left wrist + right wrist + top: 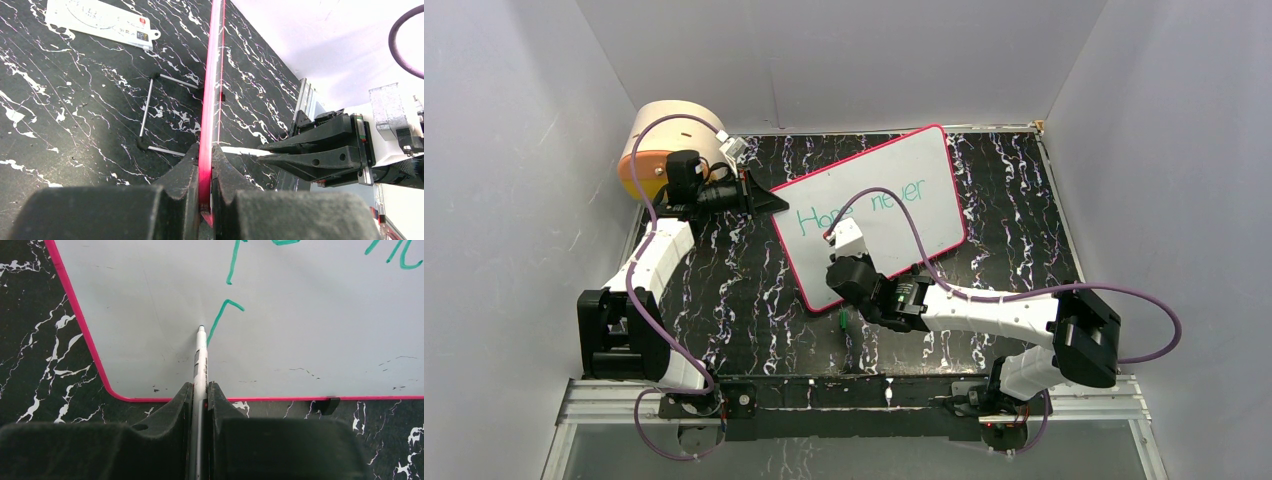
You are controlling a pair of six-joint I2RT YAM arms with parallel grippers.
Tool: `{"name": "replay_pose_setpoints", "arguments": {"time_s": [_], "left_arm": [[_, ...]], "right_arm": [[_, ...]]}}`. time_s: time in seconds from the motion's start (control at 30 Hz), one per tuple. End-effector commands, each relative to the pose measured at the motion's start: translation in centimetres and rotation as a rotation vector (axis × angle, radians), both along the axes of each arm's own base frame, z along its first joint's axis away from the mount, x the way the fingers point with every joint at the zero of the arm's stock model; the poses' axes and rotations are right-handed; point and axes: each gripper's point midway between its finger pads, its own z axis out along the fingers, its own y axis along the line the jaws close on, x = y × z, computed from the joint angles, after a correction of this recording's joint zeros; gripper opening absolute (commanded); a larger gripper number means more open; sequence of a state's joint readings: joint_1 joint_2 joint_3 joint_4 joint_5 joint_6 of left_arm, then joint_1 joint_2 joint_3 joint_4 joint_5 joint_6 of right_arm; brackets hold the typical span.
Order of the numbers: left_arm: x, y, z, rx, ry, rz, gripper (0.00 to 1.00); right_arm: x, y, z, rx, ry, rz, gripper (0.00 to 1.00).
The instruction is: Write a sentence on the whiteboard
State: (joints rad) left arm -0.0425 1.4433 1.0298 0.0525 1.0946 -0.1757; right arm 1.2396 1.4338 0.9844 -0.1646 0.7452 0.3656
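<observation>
From above, we see one whiteboard (924,170) sitting askew on the desk (724,290); two words of the sentence (911,196), "Hope never", are done. In the left wrist view, the left hand (206,152) is closed on its pink rim. In the right wrist view, the right hand (200,390) clamps one pen (200,352), its tip on the white surface beside a first green stroke. We judge the third word is begun; next it needs steady pressure.
</observation>
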Motion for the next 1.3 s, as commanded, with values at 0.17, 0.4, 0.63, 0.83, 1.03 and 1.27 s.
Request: {"name": "replay_pose_setpoints", "arguments": {"time_s": [0.17, 0.4, 0.63, 0.83, 1.03, 1.27], "left_arm": [[0.4, 0.4, -4.9, 0.136, 0.057, 0.071, 0.00], [0.4, 0.4, -4.9, 0.137, 0.057, 0.072, 0.00], [0.4, 0.5, -5.0, 0.138, 0.058, 0.074, 0.00], [0.5, 0.5, -5.0, 0.141, 0.056, 0.079, 0.00], [0.5, 0.5, -5.1, 0.143, 0.060, 0.081, 0.00], [0.5, 0.5, -5.0, 0.142, 0.059, 0.080, 0.00]], "right_arm": [[1.8, -2.0, 0.5, -0.007, -0.023, -0.113, 0.00], [1.9, -2.5, 0.9, 0.006, -0.030, -0.121, 0.00], [1.9, -2.3, 1.7, 0.030, -0.037, -0.101, 0.00], [1.4, -2.1, 3.3, 0.094, -0.051, -0.050, 0.00], [1.5, -3.3, 3.1, 0.082, -0.047, -0.069, 0.00], [1.4, -3.4, 2.4, 0.080, -0.030, -0.070, 0.00]]}}
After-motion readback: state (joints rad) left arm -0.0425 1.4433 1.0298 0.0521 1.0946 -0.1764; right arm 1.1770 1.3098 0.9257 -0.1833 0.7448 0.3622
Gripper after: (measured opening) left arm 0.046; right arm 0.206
